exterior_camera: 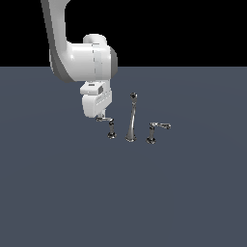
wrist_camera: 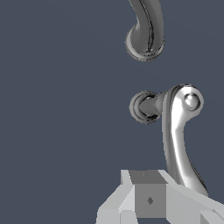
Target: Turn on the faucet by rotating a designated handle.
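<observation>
A tiny chrome three-piece faucet [exterior_camera: 131, 120] stands on a flat slate-grey floor [exterior_camera: 58, 193], near the middle of the exterior view. Its tall, slender, tapering spout [exterior_camera: 131, 118] rises from a small round base and ends in a dark knob tip. To the exterior view's right of the spout stands a short chrome lever handle [exterior_camera: 155, 130] whose arm sticks out to the right. To the exterior view's left of the spout stands the mirrored small chrome lever handle on a short dark-based post [exterior_camera: 110, 126], its arm reaching out to the left.

The white Panda arm [exterior_camera: 79, 53] comes down from the upper left of the exterior view, and its white-and-grey gripper [exterior_camera: 100, 117] sits at the far-left tip of that left-pointing lever arm, right against it. In the exterior view the fingers are hidden behind the hand body and too small to read.

In the wrist view the left-pointing handle [wrist_camera: 177, 131] shows as a curved chrome lever running from its rounded hub and dark post base toward the gripper [wrist_camera: 151, 199]. A pale grey finger block [wrist_camera: 148, 197] lies just beside the lever's tip. Whether the claw is apart or together cannot be told from either view. The spout's base [wrist_camera: 144, 37] appears beyond the handle.
</observation>
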Controlling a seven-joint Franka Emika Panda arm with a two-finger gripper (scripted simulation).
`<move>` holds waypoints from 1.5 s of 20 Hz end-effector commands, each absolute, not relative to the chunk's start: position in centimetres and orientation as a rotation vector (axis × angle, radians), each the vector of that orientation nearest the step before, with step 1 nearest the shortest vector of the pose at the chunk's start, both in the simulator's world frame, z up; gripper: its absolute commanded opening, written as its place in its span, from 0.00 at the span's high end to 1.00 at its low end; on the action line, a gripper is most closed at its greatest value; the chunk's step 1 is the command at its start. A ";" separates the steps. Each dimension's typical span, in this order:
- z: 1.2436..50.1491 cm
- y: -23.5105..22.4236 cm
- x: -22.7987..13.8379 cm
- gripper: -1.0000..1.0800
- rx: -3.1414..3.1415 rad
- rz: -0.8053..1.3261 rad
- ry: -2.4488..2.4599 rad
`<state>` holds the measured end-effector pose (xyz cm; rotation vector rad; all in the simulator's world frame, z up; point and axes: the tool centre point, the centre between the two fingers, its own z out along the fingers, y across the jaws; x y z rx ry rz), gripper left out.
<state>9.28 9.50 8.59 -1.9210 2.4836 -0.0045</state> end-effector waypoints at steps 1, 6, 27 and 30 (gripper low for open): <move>8.6 10.3 8.4 1.00 -1.926 -0.001 2.482; 8.6 10.1 8.3 1.00 -1.920 -0.010 2.477; 8.6 10.2 2.9 1.00 -1.954 0.000 2.456; 8.6 9.4 2.1 1.00 -1.947 0.000 2.462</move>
